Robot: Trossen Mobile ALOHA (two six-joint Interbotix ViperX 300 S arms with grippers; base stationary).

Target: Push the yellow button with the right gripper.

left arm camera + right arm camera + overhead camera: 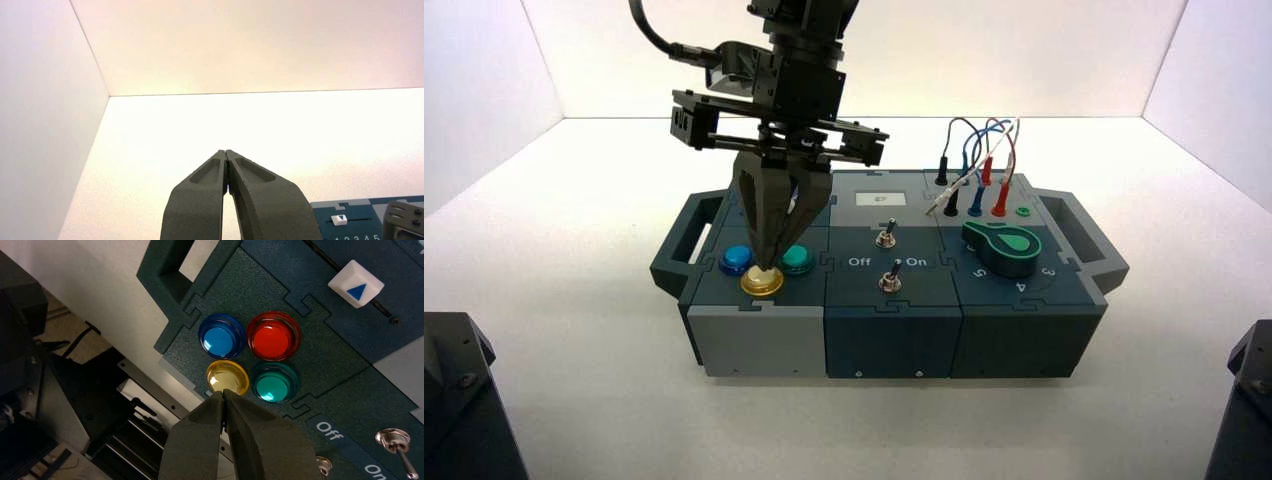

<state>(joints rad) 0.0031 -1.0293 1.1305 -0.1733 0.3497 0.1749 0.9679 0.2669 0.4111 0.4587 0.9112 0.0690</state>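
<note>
Directly above the yellow button (762, 282), right end effector (766, 266) vertical, fingers closed

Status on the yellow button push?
Right gripper shut, tips at the small domed yellow button. Left gripper shut, away from the box. Nothing in the way.

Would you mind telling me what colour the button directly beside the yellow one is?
Teal-green button, next to the yellow button; the right wrist view shows it best.
</note>
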